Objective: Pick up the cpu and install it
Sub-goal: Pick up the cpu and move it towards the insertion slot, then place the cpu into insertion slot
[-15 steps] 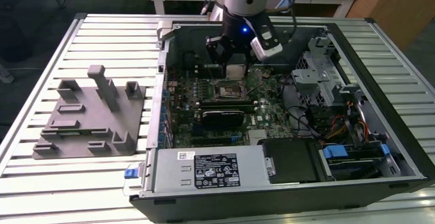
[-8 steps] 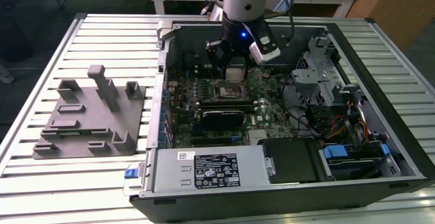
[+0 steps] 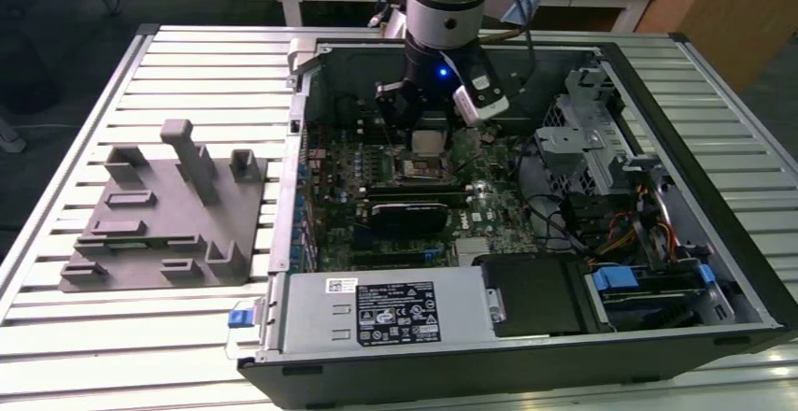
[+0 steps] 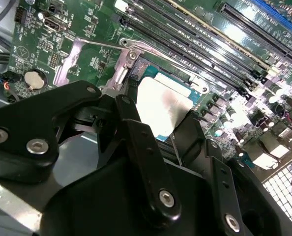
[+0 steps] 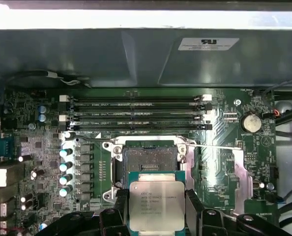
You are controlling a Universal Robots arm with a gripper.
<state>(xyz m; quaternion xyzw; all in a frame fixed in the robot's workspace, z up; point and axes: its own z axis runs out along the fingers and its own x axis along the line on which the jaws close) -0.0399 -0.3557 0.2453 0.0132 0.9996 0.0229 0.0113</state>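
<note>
Got the gripper (image 5: 157,216) clenched on the cpu (image 5: 157,201), black fingers (image 5: 192,210) squeezing two opposite edges, silver top facing up. Holding it just above the open socket (image 5: 150,164), not seated yet. Past that, RAM slots (image 5: 136,115), then the case (image 5: 87,54) wall. Way off on the exterior view's left, grey fixture (image 3: 163,215) on the slatted table (image 3: 75,346), well apart from the case.

The socket (image 5: 150,158) lies on the motherboard (image 5: 23,110) inside the computer case (image 3: 499,378). Memory slots (image 5: 136,114) run just beside the socket; the cpu (image 5: 157,206), held in the gripper (image 4: 160,118), hangs over the socket. The fixture (image 3: 163,210) stands well apart from the socket, toward the exterior view's left.
</note>
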